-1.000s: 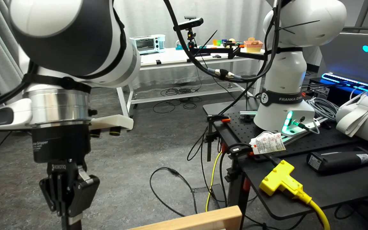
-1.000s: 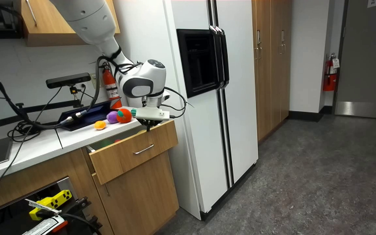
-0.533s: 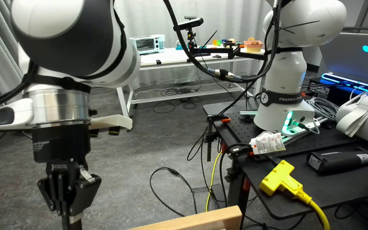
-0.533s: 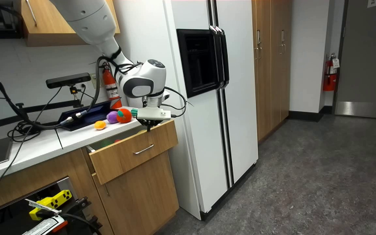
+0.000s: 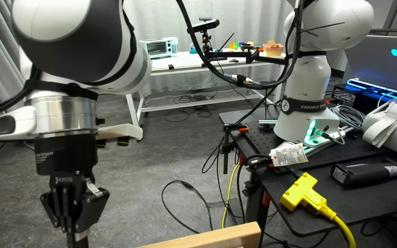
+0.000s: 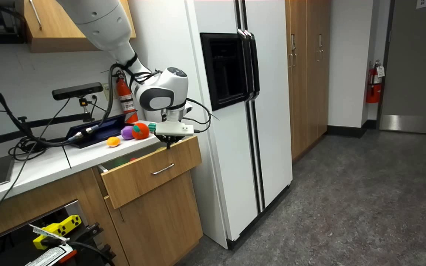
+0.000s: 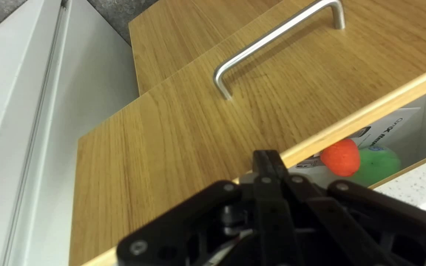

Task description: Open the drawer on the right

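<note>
Tool (image 7: 266, 157): we are seeing its fingers closed against each other, nothing showing between them; we are guessing that they are serving as one slim hook, not as a pinch.

Drawer (image 6: 152, 171): it is standing partly open right at the tool's tips, jutting out from the cabinet (image 6: 161, 218). In the wrist view the tips are lining up with its top edge (image 7: 368, 114), but we are not managing to tell whether they are touching the wood or hovering just above.

Bar handle (image 7: 272, 38): it is sitting lower than the tool, on the outer face, apart and unheld; probably the top edge is being preferred because the gap behind it is offering room for hooking.

Drawer contents: a red ball-like item (image 7: 340, 157) and a green round item (image 7: 379, 164) are lying inside, on the counter (image 7: 416, 183) side of the tool.

Refrigerator (image 6: 272, 159): it is standing near the tool, past the drawer's end, so the pull is likely needing a straight line.

Opening: we are judging it partial; going further is calling for the tips bearing on the front's inner side. Riding too high, they could be slipping off.
</note>
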You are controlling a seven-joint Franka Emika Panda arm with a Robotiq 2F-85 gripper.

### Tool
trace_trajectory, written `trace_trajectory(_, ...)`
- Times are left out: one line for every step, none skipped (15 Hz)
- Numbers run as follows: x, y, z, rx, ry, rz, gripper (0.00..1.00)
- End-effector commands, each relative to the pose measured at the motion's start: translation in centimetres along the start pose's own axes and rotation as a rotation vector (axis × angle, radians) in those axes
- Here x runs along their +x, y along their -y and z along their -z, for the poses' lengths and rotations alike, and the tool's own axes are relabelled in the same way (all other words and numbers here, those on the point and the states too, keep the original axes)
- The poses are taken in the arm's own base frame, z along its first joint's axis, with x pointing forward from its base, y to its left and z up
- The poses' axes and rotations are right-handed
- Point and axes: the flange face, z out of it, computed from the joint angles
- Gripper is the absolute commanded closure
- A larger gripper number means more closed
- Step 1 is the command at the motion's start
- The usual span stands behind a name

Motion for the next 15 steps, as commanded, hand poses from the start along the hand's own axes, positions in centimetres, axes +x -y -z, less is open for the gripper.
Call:
trace_trajectory(0.09, -0.01, -0.02, 0.000, 0.001, 0.000, 0.99)
trace_trajectory(0.09, -0.01, -0.02, 0.000, 0.001, 0.000, 0.99)
trace_trajectory(0.09, -0.01, -0.02, 0.000, 0.001, 0.000, 0.99)
trace_trajectory(0.09, -0.01, -0.02, 0.000, 0.001, 0.000, 0.99)
trace_trajectory(0.09, -0.01, -0.02, 0.000, 0.001, 0.000, 0.99)
trace_trajectory(0.09, -0.01, -0.02, 0.000, 0.001, 0.000, 0.99)
trace_trajectory(0.09, -0.01, -0.02, 0.000, 0.001, 0.000, 0.99)
trace_trajectory(0.09, -0.01, -0.02, 0.000, 0.001, 0.000, 0.99)
trace_trajectory(0.09, -0.01, -0.02, 0.000, 0.001, 0.000, 0.99)
trace_trajectory(0.09, -0.01, -0.02, 0.000, 0.001, 0.000, 0.99)
trace_trajectory(0.09, -0.01, -0.02, 0.000, 0.001, 0.000, 0.99)
trace_trajectory(0.09, -0.01, -0.02, 0.000, 0.001, 0.000, 0.99)
trace_trajectory(0.09, -0.01, -0.02, 0.000, 0.001, 0.000, 0.74)
trace_trajectory(0.35, -0.01, 0.10, -0.016, -0.001, 0.006, 0.73)
trace_trajectory(0.65, -0.01, 0.24, -0.039, -0.008, 0.020, 0.66)
